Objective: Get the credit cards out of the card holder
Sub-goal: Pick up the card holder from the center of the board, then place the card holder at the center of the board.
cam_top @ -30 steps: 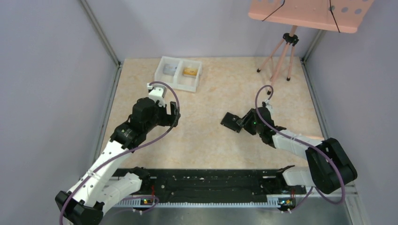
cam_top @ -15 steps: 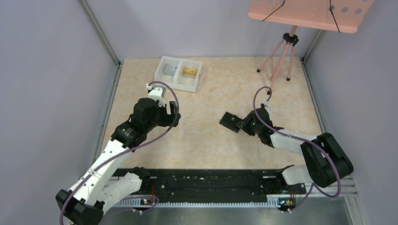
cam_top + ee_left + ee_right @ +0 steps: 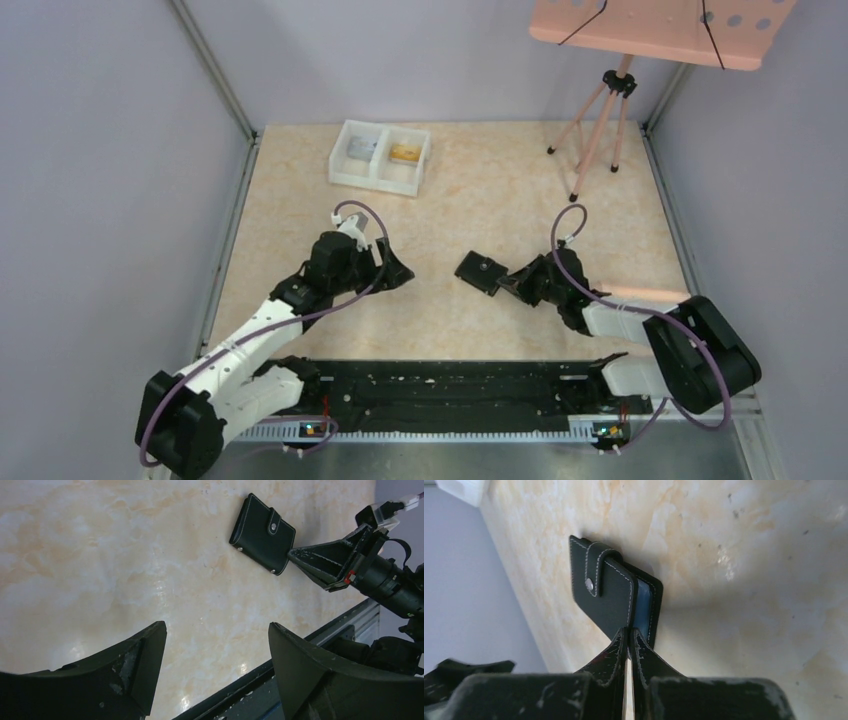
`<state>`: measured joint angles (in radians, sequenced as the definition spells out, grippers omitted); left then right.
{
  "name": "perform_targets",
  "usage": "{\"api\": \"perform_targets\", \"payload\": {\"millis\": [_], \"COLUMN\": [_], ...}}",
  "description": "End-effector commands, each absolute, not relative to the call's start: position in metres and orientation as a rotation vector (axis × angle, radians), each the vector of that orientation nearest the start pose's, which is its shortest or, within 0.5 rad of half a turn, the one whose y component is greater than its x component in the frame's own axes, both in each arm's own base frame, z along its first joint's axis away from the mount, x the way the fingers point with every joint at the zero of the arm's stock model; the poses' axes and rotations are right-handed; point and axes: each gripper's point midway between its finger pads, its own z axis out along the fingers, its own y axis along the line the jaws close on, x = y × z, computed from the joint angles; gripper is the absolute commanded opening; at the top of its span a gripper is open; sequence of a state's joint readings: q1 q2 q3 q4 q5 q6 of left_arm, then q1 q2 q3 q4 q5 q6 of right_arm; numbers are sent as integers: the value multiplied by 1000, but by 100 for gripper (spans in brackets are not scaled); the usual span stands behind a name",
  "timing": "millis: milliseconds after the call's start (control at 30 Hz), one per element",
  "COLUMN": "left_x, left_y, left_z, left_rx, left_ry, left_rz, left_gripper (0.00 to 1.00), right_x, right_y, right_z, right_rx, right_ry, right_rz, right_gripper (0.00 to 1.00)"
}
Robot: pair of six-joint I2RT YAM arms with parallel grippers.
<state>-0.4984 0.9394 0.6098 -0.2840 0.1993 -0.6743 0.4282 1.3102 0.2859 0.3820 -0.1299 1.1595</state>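
My right pincer point(image 3: 629, 632) is pressing shut against the edge of the card holder point(image 3: 606, 590); my left pincer point(image 3: 216, 627), at its 9 o'clock, is gaping empty. I'm risking shoving it unopened across the surface point(image 3: 125, 555).

black card holder point(image 3: 606, 595) snapped shut, blue-grey edge showing

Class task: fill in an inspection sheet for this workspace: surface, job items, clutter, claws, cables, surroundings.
Surface: beige marbled table.
Job's things: black card holder on the table, strap snapped shut; orange card in the right compartment of the white tray.
Clutter: grey item in the tray's left compartment, too small to identify.
Claws: left claw open, empty; right claw shut, tips at the holder's edge.
Cables: a purple cable loops over each arm, clear of the holder.
Surroundings: grey walls; tripod carrying a pink board, far right corner.
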Motion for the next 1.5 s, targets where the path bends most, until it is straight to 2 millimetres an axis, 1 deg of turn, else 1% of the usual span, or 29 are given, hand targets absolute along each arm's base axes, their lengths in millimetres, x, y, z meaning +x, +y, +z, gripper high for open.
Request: {"api": "perform_targets", "payload": {"millis": [0, 133, 200, 433, 533, 700, 733, 800, 900, 967, 1000, 1033, 1100, 1133, 1167, 1200, 1333, 1367, 1467], "left_x": [240, 243, 243, 242, 239, 230, 228, 226, 225, 224, 224, 224, 224, 224, 224, 224, 223, 222, 219], "left_y": [-227, -236, -243, -281, -295, -310, -312, -313, -305, -299, -297, -294, -287, -284, -282, -279, -274, -272, -271], "left_z": [158, 149, 147, 144, 142, 136, 134, 127, 113, 108, 107, 107, 106, 106, 105, 106, 103, 100, 93], "left_rx": [-114, -141, -143, -114, -125, -155, -152, -156, -184, -192, -190, -186, -186, -184, -184, -182, -179, -186, -195], "left_ry": [2133, 2095, 2075, 2054, 2069, 2092, 2098, 2129, 2174, 2190, 2193, 2196, 2206, 2209, 2212, 2213, 2228, 2240, 2267], "left_rz": [-1101, -1144, -1180, -1318, -1377, -1444, -1445, -1414, -1348, -1305, -1288, -1266, -1216, -1195, -1175, -1158, -1120, -1108, -1103], "left_gripper": [80, 81, 82, 83, 83, 83, 83, 82, 82, 81, 81, 80, 80, 80, 80, 80, 79, 79, 78], "right_x": [258, 246, 241, 227, 224, 223, 223, 221, 213, 205, 200, 195, 187, 184, 183, 181, 188, 189, 205], "right_y": [206, 215, 219, 230, 232, 228, 227, 223, 215, 211, 210, 210, 210, 208, 204, 200, 188, 187, 189], "right_z": [71, 91, 99, 128, 140, 150, 148, 137, 111, 93, 87, 83, 82, 82, 84, 84, 95, 92, 94], "right_rx": [802, 806, 807, 801, 800, 797, 791, 787, 778, 754, 726, 677, 542, 487, 430, 384, 209, 169, 44], "right_ry": [2155, 2105, 2087, 2025, 1991, 1965, 1974, 2022, 2116, 2183, 2218, 2254, 2314, 2351, 2375, 2401, 2434, 2463, 2478], "right_rz": [1220, 1321, 1353, 1476, 1507, 1490, 1475, 1406, 1288, 1230, 1205, 1182, 1138, 1090, 1039, 982, 813, 767, 669], "right_gripper": [0, 0, 0, 0, 0, 0, 0, 0, 0, 0, 0, 3, 15, 25, 33, 36, 38, 38, 40]}}
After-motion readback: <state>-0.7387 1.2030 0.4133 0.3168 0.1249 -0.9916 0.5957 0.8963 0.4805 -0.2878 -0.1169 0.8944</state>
